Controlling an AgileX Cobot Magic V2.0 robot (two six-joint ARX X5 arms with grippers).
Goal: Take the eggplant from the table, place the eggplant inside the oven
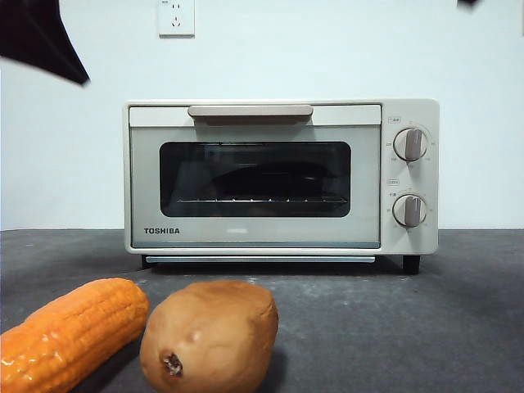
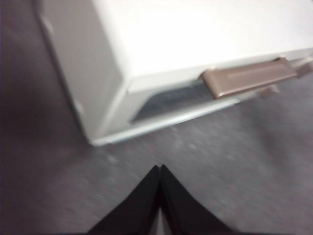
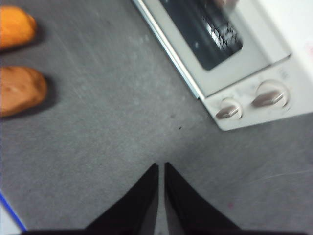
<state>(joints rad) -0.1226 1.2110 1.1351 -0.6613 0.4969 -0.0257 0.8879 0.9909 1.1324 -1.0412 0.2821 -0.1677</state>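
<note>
Front view: a closed oven (image 1: 282, 176) sits centre on the table (image 1: 409, 327); corn (image 1: 70, 332) and a potato (image 1: 209, 336) lie lower left.

Left wrist view: the left gripper (image 2: 160, 169), clenched and empty, hovers near the oven's handle (image 2: 249, 78).

Right wrist view: the right gripper (image 3: 161, 166), jaws nearly together and empty, hangs over bare table.

The eggplant shows as a dark shape inside the oven. Judged step: drawing the empty grippers away, the eggplant already in the oven.

The oven (image 1: 281, 176) door is shut; corn (image 1: 65, 334) and potato (image 1: 209, 336) crowd the table's (image 1: 426, 327) near-left.
</note>
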